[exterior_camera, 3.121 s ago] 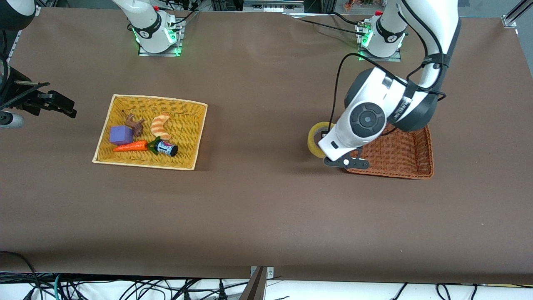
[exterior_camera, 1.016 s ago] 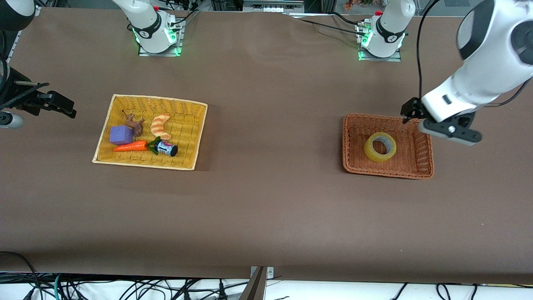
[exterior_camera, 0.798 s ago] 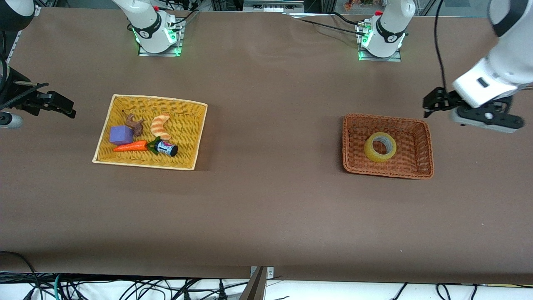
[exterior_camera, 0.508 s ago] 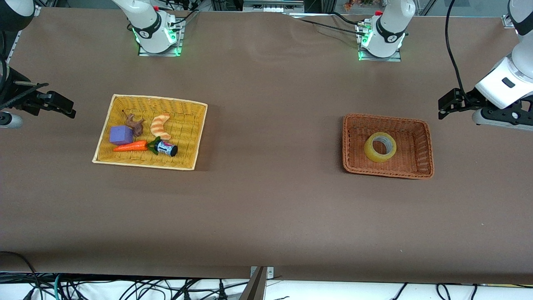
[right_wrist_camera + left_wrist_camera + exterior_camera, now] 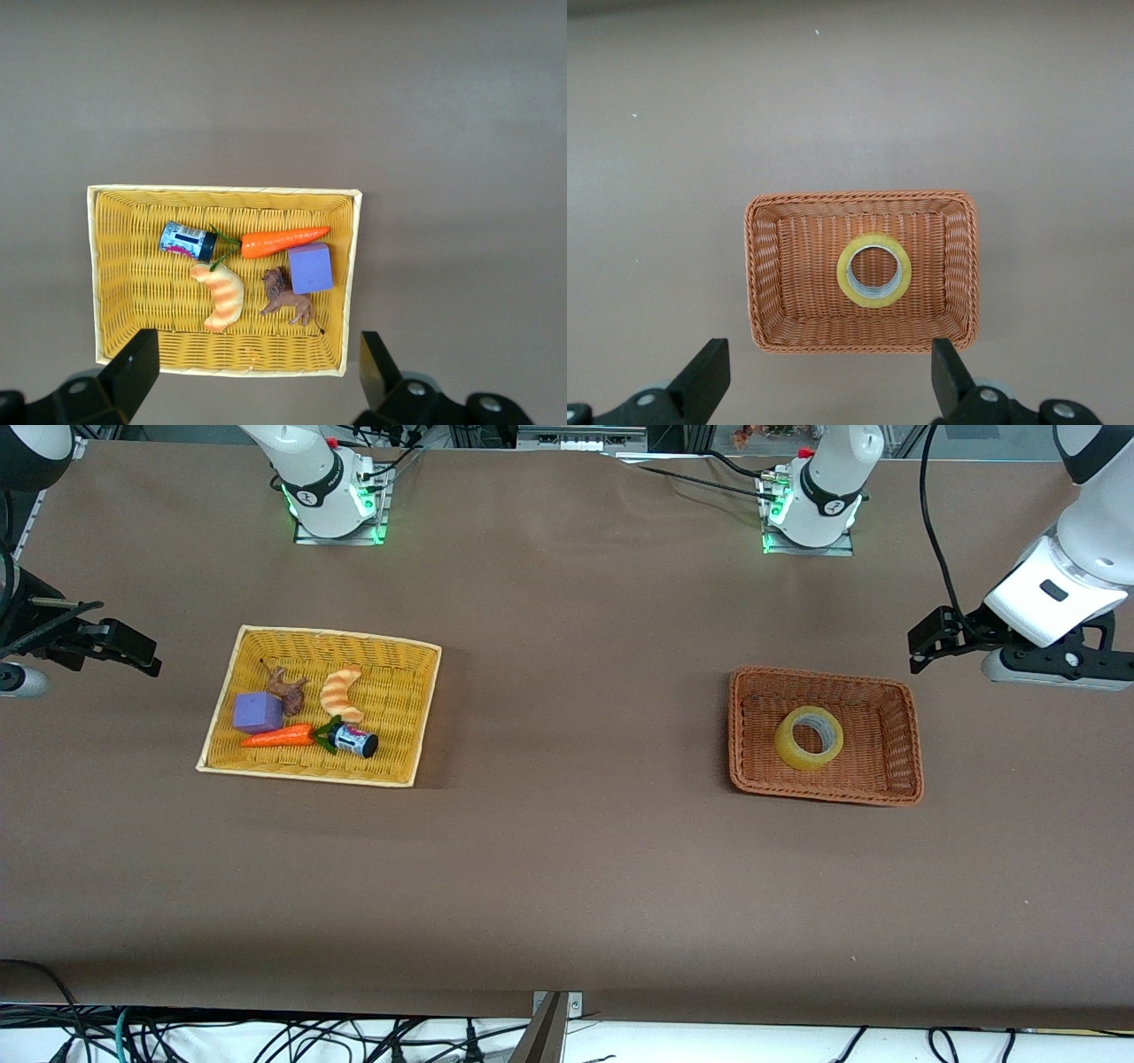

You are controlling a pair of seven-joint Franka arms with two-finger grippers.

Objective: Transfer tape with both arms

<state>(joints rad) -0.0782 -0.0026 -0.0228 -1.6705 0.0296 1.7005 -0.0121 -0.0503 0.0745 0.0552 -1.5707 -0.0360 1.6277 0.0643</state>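
The tape (image 5: 808,738), a yellowish ring with a grey core, lies flat in the brown wicker basket (image 5: 913,735). My left gripper (image 5: 921,651) is open and empty, high in the air over the table just off the basket's corner at the left arm's end. In the left wrist view the tape (image 5: 873,270) sits in the middle of the basket (image 5: 859,197), well apart from my gripper (image 5: 828,381). My right gripper (image 5: 146,657) is open and empty, waiting over the table at the right arm's end, beside the yellow basket (image 5: 341,636).
The yellow basket (image 5: 221,189) holds a striped croissant toy (image 5: 221,297), a carrot (image 5: 283,240), a small can (image 5: 186,239), a purple cube (image 5: 310,267) and a brown animal figure (image 5: 288,301). Bare brown table lies between the two baskets.
My left gripper, which held the tape upright beside the brown basket, has let it go in the basket and pulled up and away toward the left arm's end. The right arm has not moved.
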